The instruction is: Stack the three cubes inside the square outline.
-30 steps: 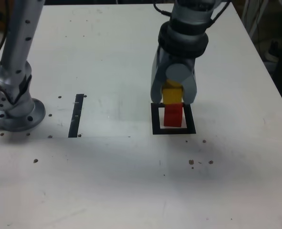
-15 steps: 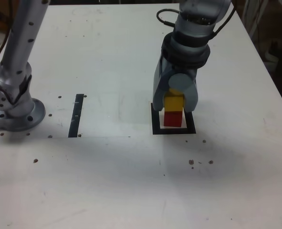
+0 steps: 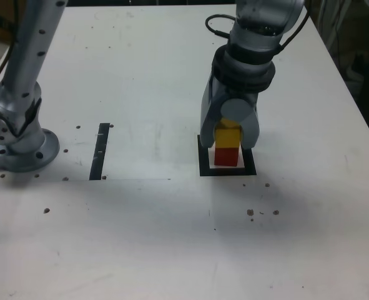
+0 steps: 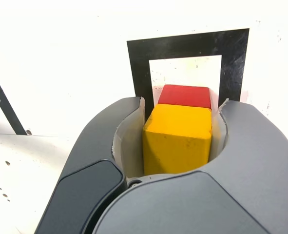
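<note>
A yellow cube [image 3: 228, 135] rests squarely on top of a red cube [image 3: 226, 156], which stands inside the black square outline [image 3: 228, 171] on the white table. My gripper [image 3: 229, 142] reaches down from above with its jaws on both sides of the yellow cube. In the wrist view the yellow cube [image 4: 178, 141] fills the space between the pads of the gripper [image 4: 182, 105], and both jaws lie close against its sides. The red cube [image 4: 185, 96] shows just beyond it, within the square outline [image 4: 139, 63].
A straight black strip [image 3: 99, 151] lies on the table toward the exterior view's left, and it also shows in the wrist view [image 4: 0, 102]. The arm's grey base [image 3: 22, 147] stands at the table's left edge. Small dark specks [image 3: 262, 212] dot the surface in front of the outline.
The gripper has come down and slightly forward with the yellow cube, which hung behind and above the red cube and now sits flat on it.
</note>
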Action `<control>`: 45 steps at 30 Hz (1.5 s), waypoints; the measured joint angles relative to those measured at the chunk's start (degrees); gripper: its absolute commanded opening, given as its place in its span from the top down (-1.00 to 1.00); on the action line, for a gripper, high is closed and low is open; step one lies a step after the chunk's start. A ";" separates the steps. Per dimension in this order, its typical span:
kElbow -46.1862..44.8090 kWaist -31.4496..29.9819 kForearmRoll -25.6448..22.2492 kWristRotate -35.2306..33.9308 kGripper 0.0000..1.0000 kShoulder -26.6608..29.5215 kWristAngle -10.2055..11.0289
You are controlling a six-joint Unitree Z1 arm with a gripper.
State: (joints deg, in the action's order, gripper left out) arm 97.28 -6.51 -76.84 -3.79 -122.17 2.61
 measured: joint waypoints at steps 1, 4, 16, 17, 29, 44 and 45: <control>-0.01 0.00 0.00 0.02 -0.54 -0.24 -0.05; -0.01 0.00 -0.28 0.19 -0.88 -0.52 0.20; 1.91 0.05 -4.64 2.53 -0.99 8.11 3.78; 2.10 0.50 -5.17 3.48 -0.99 9.40 4.64; 10.97 21.73 -5.62 26.03 -0.99 9.30 9.78; 17.66 34.52 -4.71 42.31 -0.98 -3.92 12.33; 17.95 34.38 -4.52 42.96 -0.98 -4.50 12.30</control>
State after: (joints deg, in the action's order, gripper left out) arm 115.23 27.87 -81.37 39.17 -126.66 14.91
